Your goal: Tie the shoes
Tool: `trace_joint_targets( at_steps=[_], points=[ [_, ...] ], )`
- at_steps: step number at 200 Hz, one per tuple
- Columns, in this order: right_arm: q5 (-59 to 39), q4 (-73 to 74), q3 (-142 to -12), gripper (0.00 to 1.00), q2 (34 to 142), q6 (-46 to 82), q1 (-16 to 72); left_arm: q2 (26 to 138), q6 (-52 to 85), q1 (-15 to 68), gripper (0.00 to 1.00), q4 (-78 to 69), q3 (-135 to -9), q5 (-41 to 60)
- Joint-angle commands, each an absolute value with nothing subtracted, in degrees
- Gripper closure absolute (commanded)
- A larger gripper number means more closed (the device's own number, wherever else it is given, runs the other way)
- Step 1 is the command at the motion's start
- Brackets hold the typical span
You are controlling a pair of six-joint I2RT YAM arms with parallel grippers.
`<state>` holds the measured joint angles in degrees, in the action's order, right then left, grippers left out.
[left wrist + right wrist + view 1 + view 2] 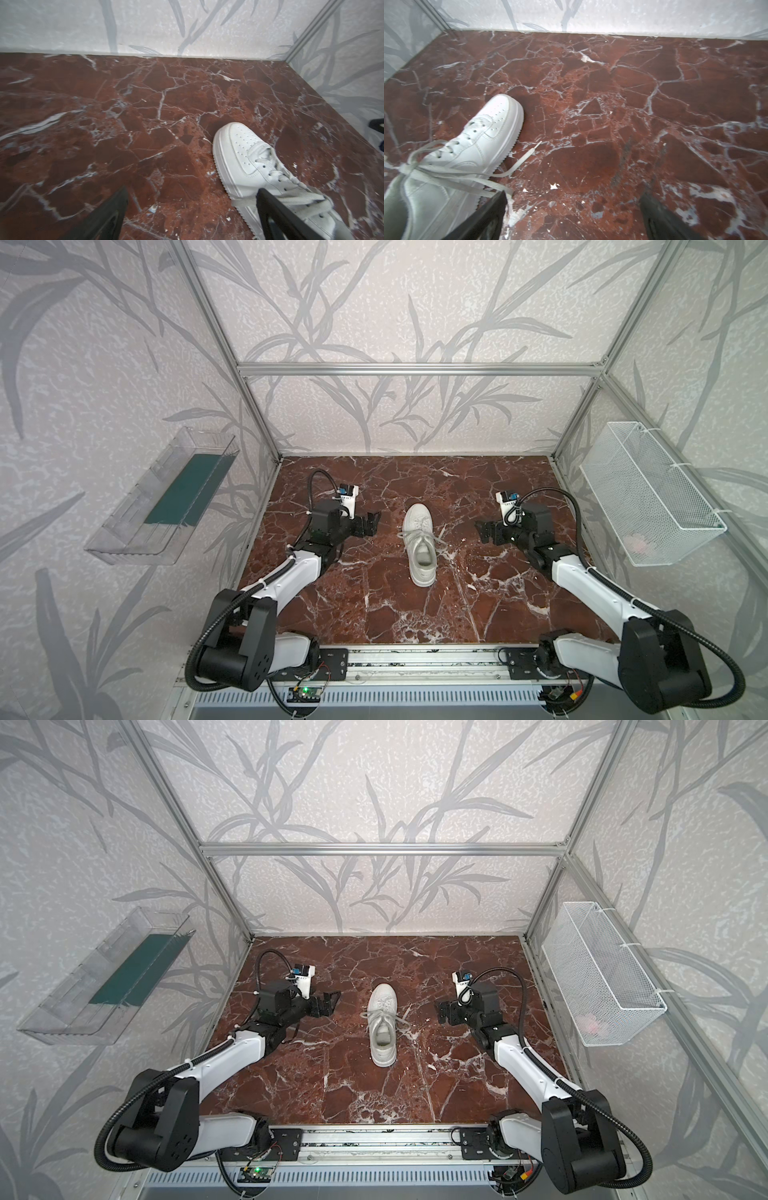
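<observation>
While both arms stand off to either side, a single white sneaker (419, 545) sits near the middle of a red-brown marble table (457, 614). Its toe points away from the robot toward the back wall, and its heel faces the robot's base.

Flat white laces (420, 536) cross the top of the sneaker just ahead of the ankle opening. There they gather into what looks like a knot (405, 169), with a loop spreading out to each side. One loose lace end (529, 152) trails off the sneaker onto the table on the right arm's side, its tip lying beside the sneaker, level with the laces.

The left gripper (375, 524) hovers beside the sneaker, clear of it, with its jaws spread wide and nothing in them. The right gripper (481, 531) mirrors it on the sneaker's other side, equally wide, empty and touching no lace.

Judging from this, the bow appears formed and the tying looks done or very nearly so. The loops look soft and loose, so at most a final snugging may remain. How tight the knot is cannot be told. No second shoe is in view.
</observation>
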<state>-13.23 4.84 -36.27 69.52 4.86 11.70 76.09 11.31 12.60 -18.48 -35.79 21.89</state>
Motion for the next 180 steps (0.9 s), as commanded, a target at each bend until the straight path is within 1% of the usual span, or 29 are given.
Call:
trace_joint_targets(
  at_steps=[1, 12, 25, 57, 83, 97, 113, 129, 155, 180],
  points=[
    [-18.3, 3.8, -40.0, 0.01, 71.5, 9.0, 12.4, 78.3, 16.6, 13.3, 0.13, -19.5, -35.2, 30.9],
    [-19.4, 1.8, -41.5, 0.01, 72.3, 9.7, 13.0, 78.3, 17.1, 14.1, 0.18, -22.9, -33.1, 31.6],
    [-20.6, -0.7, -43.5, 0.0, 73.4, 10.1, 13.9, 78.5, 16.8, 15.1, 0.2, -25.3, -31.3, 31.9],
    [-23.0, -5.6, -47.8, 0.09, 76.7, 11.1, 16.6, 81.5, 17.5, 15.6, 0.26, -21.1, -33.3, 34.3],
    [-25.3, -5.2, -49.5, 0.17, 78.8, 13.3, 18.6, 83.5, 18.5, 16.7, 0.31, -24.3, -32.5, 36.2],
    [-25.9, -5.3, -50.5, 0.2, 79.9, 13.4, 20.3, 83.7, 13.7, 18.4, 0.31, -22.1, -33.1, 35.1],
    [-26.5, -7.6, -53.0, 0.24, 82.1, 12.5, 22.3, 83.9, 6.6, 20.2, 0.32, -15.6, -35.5, 32.5],
    [-26.3, -10.7, -55.9, 0.29, 84.5, 11.5, 23.9, 84.7, 3.2, 20.3, 0.33, -10.0, -38.5, 30.7],
    [-27.7, -12.8, -58.6, 0.36, 87.2, 11.0, 25.0, 86.0, -2.9, 20.7, 0.43, -6.5, -41.9, 30.3],
    [-29.6, -14.1, -60.7, 0.43, 89.0, 10.6, 25.8, 87.0, -8.3, 21.1, 0.48, -5.7, -44.1, 32.2]
  ],
)
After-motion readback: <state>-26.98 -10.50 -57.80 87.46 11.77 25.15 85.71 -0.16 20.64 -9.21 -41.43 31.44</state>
